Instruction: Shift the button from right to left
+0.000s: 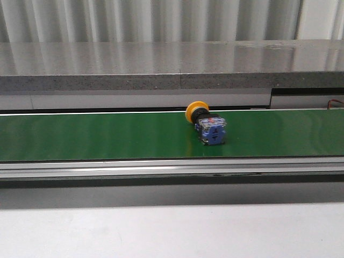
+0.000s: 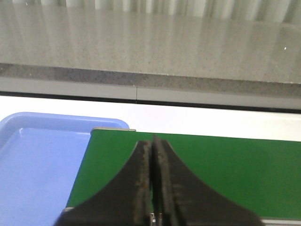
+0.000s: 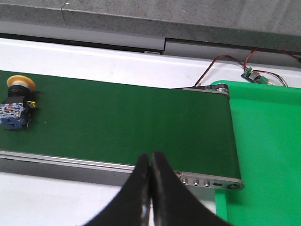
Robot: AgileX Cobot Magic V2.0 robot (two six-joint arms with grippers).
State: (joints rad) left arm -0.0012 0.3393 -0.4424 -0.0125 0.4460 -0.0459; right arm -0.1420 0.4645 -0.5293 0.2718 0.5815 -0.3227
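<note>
The button (image 1: 206, 123) lies on its side on the green belt (image 1: 107, 137), a little right of the middle; its yellow-orange cap points to the back and its blue-grey block to the front. It also shows in the right wrist view (image 3: 16, 102), far from my right gripper (image 3: 150, 157), which is shut and empty over the belt's near edge by its right end. My left gripper (image 2: 153, 141) is shut and empty over the belt's left end. Neither gripper shows in the front view.
A blue tray (image 2: 37, 165) sits beside the belt's left end. A green tray (image 3: 268, 155) sits past the belt's right end, with a small circuit board and red and black wires (image 3: 251, 75) behind it. A grey stone ledge (image 1: 172, 64) runs behind the belt.
</note>
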